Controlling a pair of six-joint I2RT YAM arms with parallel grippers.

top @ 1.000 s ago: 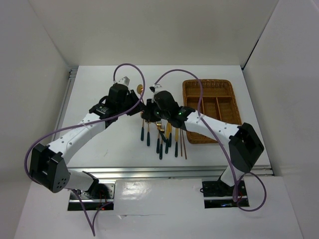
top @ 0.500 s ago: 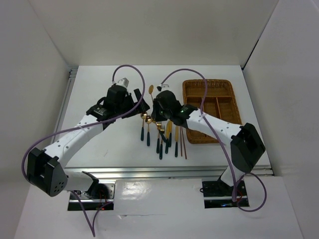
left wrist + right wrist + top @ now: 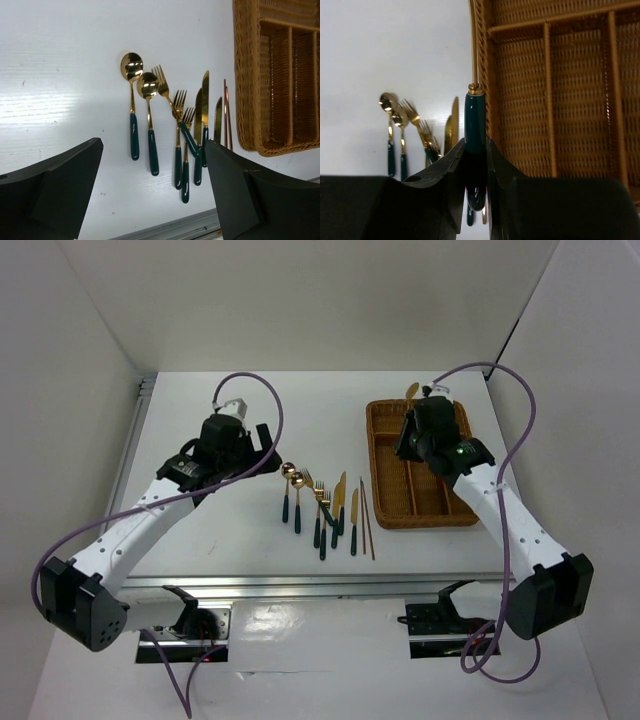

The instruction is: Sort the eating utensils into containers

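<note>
Gripping a spoon (image 3: 475, 120) by its dark green handle, our right gripper (image 3: 475, 145) has its two fingers closed tight on it. The thin gold stem runs straight out past the fingertips. From above we see the gold head (image 3: 411, 390) poking out beyond the middle of the tray's far edge, and the gripper (image 3: 413, 418) hangs over the tray's far part. The tray sits by the table's right edge, close to the far right corner. It has one short crosswise compartment at the far end and long narrow ones running toward the near edge. We see nothing lying in them.

Left of the tray, just beside its left wall, lie the chopsticks (image 3: 226, 115). Next come the knives (image 3: 205, 115), the forks (image 3: 178, 135) and two spoons (image 3: 131, 100). They form one loose row in the middle of the table (image 3: 200, 400), handles pointing to the near edge. One fork lies slanted across its neighbours.

Our left gripper (image 3: 268, 448) hangs left of that row with its fingers (image 3: 55, 195) spread wide and nothing between them.

Bare white tabletop runs from the row to the left edge and to the far edge. White walls stand close round the table, and the right arm's purple cable (image 3: 520, 430) loops out past the tray's right side.
</note>
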